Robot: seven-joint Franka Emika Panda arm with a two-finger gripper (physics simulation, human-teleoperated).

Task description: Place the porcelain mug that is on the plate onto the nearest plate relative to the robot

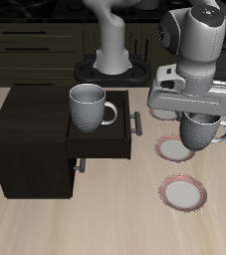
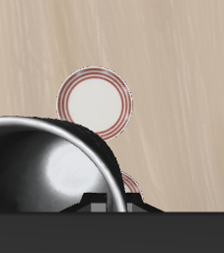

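- Hanging above the bench (image 1: 105,224), the claw (image 1: 202,118) grips the porcelain mug (image 1: 202,131) by its rim, the mug lifted clear of the wood.
- Beside the mug lies a plate (image 1: 170,149), most of it showing past the mug's body; whether the mug's base touches it cannot be told from the exterior view, though it appears to be off it.
- A second plate (image 1: 183,193) lies nearer the bench's front edge, bare, apart from the first, with open wood all round it.
- In the wrist view the mug's dark, glossy inside (image 2: 44,168) fills the foreground, a whole plate (image 2: 95,102) shows beyond it, and a sliver of another rim (image 2: 129,184) peeks out just beside the mug's wall.
- A dark cabinet (image 1: 30,134) stands beside the claw's working area; its open drawer (image 1: 100,145) juts toward the plates, the handle (image 1: 137,122) near the held mug.
- A look-alike mug (image 1: 88,108) sits inside the open drawer, well apart from the claw.
- The arm (image 1: 194,45) comes down from behind, its wrist bent so the claw points straight down, fingers closed on the mug's rim.
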